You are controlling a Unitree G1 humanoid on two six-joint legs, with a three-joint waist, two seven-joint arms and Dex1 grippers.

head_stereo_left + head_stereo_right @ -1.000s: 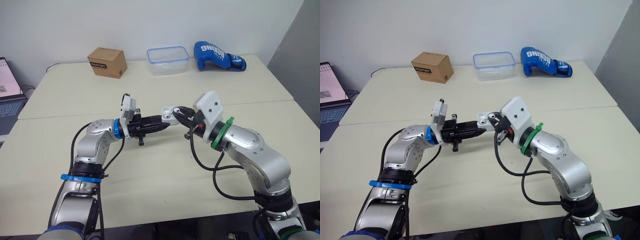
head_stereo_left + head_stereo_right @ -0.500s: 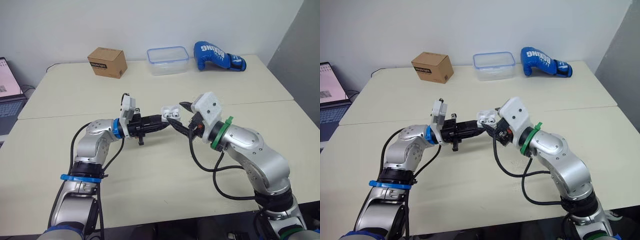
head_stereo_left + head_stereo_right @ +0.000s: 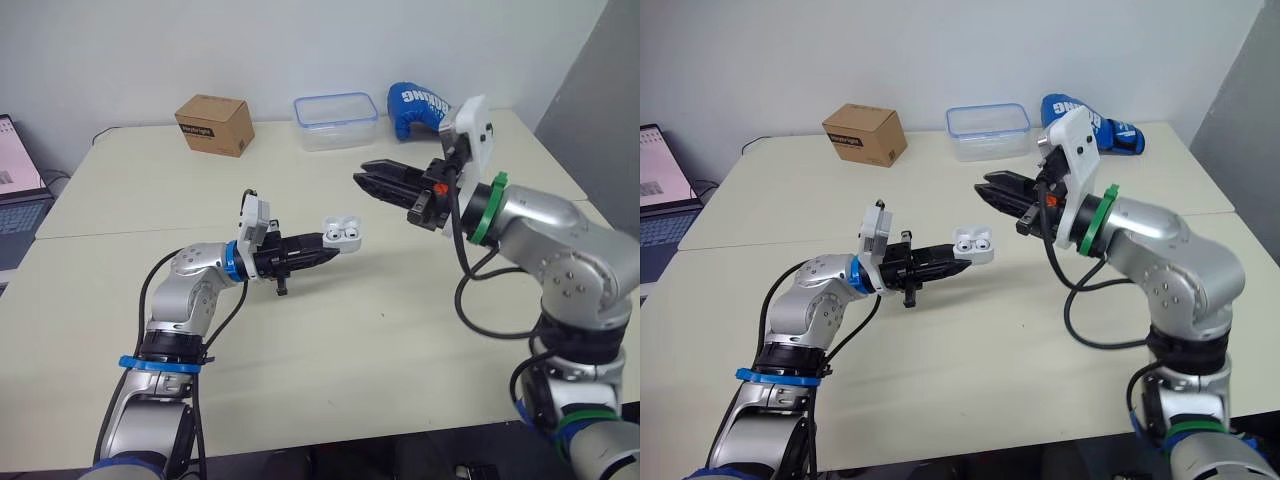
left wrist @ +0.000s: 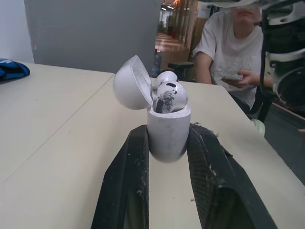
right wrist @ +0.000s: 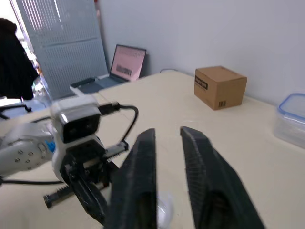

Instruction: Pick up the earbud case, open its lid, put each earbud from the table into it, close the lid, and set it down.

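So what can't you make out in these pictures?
Earbuds: left wrist view, stems hidden inside the case.
Glove: eye views, partly behind the right arm.
Laptop: eye views, cut off by the left edge.
Box label: too small to read.
Person: left wrist view, head cut off by the top edge.

Silver arms trail black cables — left arm (image 3: 195, 272) ringed blue, right arm (image 3: 560, 232) ringed green. White camera blocks (image 3: 470, 125) sit at the wrists, behind black fingers (image 4: 125, 191).
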